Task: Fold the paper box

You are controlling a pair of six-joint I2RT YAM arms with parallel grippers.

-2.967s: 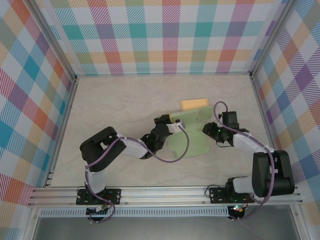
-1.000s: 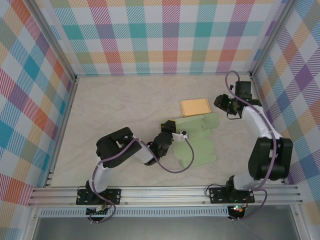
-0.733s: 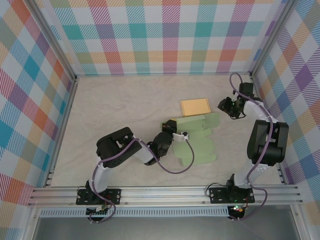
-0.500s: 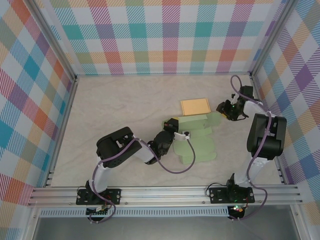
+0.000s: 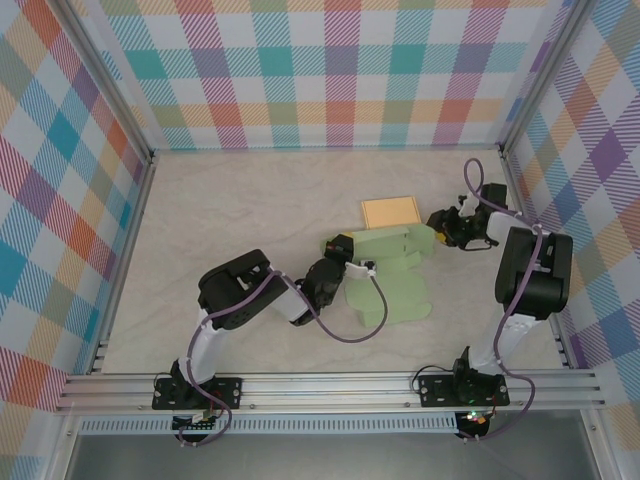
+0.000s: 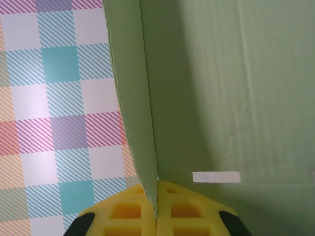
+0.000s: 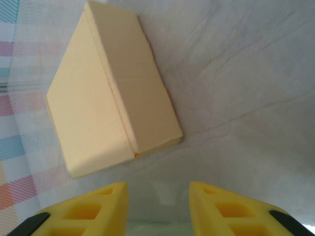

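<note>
Left tool [image 6: 156, 209] clamps the paper box [image 6: 226, 98] wall; right tool [image 7: 158, 196] parted, finger bases cropped.

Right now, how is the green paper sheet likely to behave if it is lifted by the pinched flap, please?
The green paper sheet is probably floppy: its flap looks very thin, edge-on in the left end effector. It likely hinges along its fold. Being light, it may slide on the smooth table.

The left arm [image 5: 235, 292], at 7 o'clock, and the right arm [image 5: 530, 278], at 4 o'clock, are built of black joint housings and white links. Purple cables [image 5: 351, 341] are looped along both. Yellow finger pads [image 7: 106, 197] are moulded with square pockets
</note>
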